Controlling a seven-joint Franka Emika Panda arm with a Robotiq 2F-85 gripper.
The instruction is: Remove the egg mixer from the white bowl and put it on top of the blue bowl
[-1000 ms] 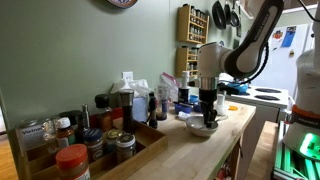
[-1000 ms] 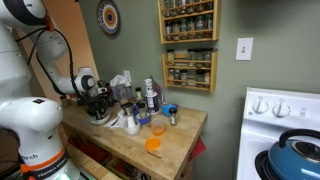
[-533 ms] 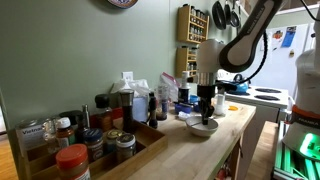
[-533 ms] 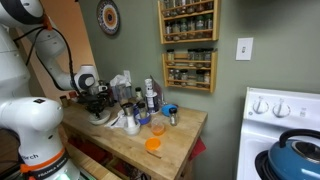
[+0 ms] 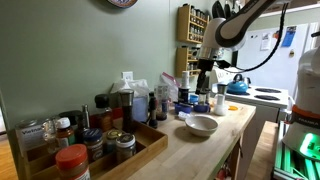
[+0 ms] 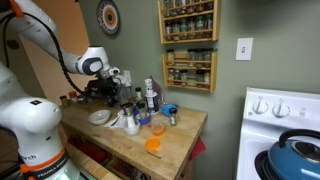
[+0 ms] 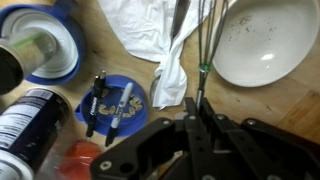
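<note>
The arm (image 5: 245,22) is white, made of rounded, tube-like segments with dark rings at the joints. Just above the pincer (image 5: 203,72) sits a pale, boxy wrist block (image 5: 207,52). The pincer itself is black. In the wrist view the pincer (image 7: 196,118) shows matte black angular links and plates that narrow to two slim fingers (image 7: 187,128). Nearer the camera than the pincer, in an exterior view, the bulky, smooth white base (image 6: 35,120) carries a small dark marking (image 6: 27,157), perhaps a logo, too small to read.
</note>
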